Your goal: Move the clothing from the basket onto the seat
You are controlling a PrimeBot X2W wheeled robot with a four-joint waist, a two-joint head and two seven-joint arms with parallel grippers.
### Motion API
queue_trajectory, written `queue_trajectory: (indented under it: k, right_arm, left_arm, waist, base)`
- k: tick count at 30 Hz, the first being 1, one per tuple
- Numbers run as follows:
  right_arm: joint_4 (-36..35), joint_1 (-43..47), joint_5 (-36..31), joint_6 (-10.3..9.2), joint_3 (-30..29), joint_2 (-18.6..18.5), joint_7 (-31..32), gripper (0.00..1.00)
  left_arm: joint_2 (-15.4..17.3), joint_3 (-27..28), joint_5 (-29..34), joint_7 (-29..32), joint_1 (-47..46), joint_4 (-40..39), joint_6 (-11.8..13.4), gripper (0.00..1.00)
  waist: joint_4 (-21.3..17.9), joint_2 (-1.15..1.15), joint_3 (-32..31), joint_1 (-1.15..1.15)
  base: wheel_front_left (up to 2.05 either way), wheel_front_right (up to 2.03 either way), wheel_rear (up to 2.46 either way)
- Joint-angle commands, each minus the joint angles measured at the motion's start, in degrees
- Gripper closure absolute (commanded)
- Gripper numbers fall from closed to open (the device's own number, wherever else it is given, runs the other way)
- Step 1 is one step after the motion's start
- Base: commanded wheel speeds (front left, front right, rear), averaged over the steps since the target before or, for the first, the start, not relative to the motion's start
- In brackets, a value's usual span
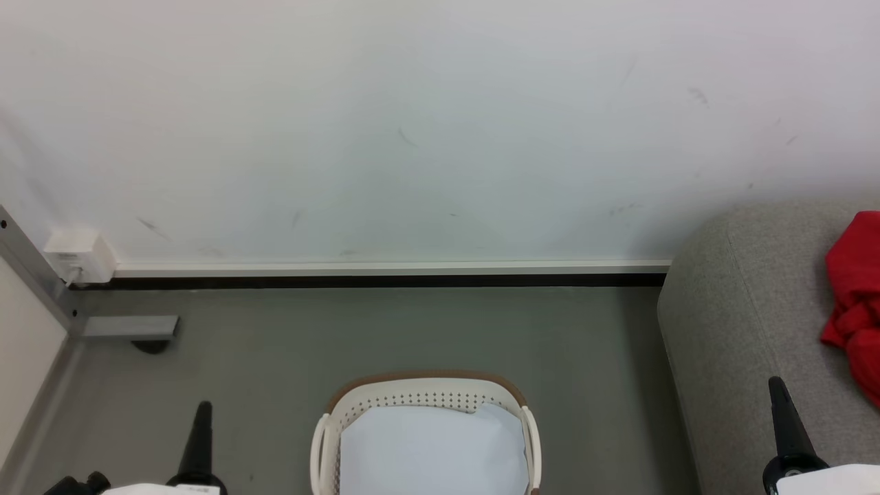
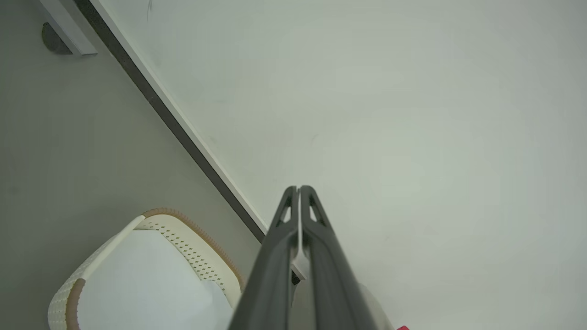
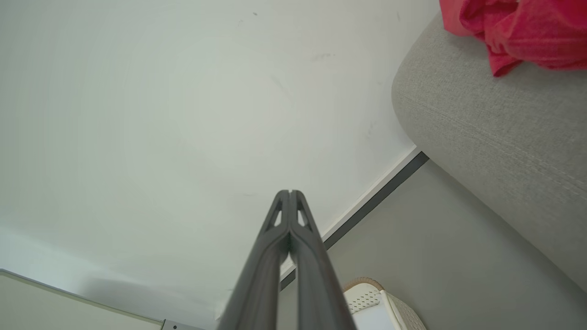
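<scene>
Your left end effector (image 1: 203, 411) and right end effector (image 1: 777, 386) are both pressed closed, gripping nothing. The red clothing (image 1: 856, 295) lies on the grey seat (image 1: 742, 309) to your right. The basket (image 1: 423, 383) stands on the floor between them, lined with a white sheet (image 1: 430, 447).

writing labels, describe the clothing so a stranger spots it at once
Find the large light-grey sofa at the right of the head view. A crumpled heap of clothing lies on its seat. It is bright red, unlike the plain white sheet in the cream basket on the floor.
</scene>
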Motion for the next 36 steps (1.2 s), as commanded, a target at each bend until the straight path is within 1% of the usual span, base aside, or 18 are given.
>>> queue_trajectory:
  k: [1, 23, 36]
  right_arm:
    - [-0.28, -1.11, 1.76, -0.05, -0.62, 0.04, 0.49, 1.00]
    - [0.36, -2.01, 11.93, -0.08, -3.07, 1.26, 3.73, 1.00]
    - [0.67, -2.57, 16.68, -0.09, -4.25, 1.84, 5.28, 1.00]
  left_arm:
    - [0.38, 0.02, -1.90, 0.50, -1.13, -0.87, -0.29, 1.00]
    - [0.25, -0.11, -14.00, 3.67, -2.16, -1.26, -0.50, 1.00]
    - [0.18, -0.18, -19.47, 5.20, -2.62, -1.47, -0.63, 1.00]
  waist:
    - [0.05, 0.00, 0.02, 0.00]
    - [0.61, 0.00, 0.29, 0.00]
    - [0.92, 0.00, 0.43, 0.00]
  base:
    - [0.00, 0.00, 0.00]
    - [0.00, 0.00, 0.00]
    - [0.00, 0.00, 0.00]
